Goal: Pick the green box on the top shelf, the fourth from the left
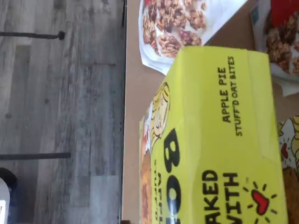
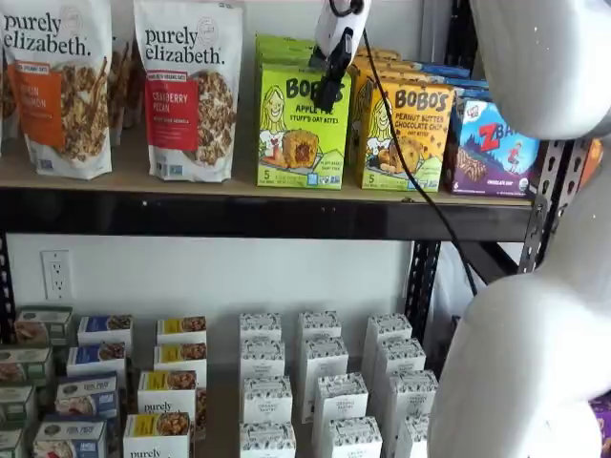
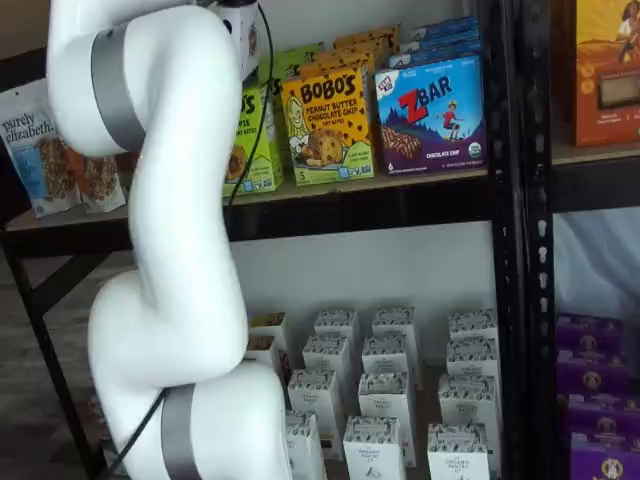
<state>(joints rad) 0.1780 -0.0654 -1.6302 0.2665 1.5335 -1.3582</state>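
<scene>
Gripper (image 2: 329,91): hangs in front of the green box (image 2: 301,119), black fingers level with its upper front face; seen side-on, no gap visible, though the jaws appear set wide, nothing held. Green box: upright on the top shelf (image 2: 267,215), long axis vertical, directly behind the fingers, with the yellow-orange box (image 2: 404,135) just beside it. Wrist view: its top panel (image 1: 219,140) lies close under the camera.
</scene>
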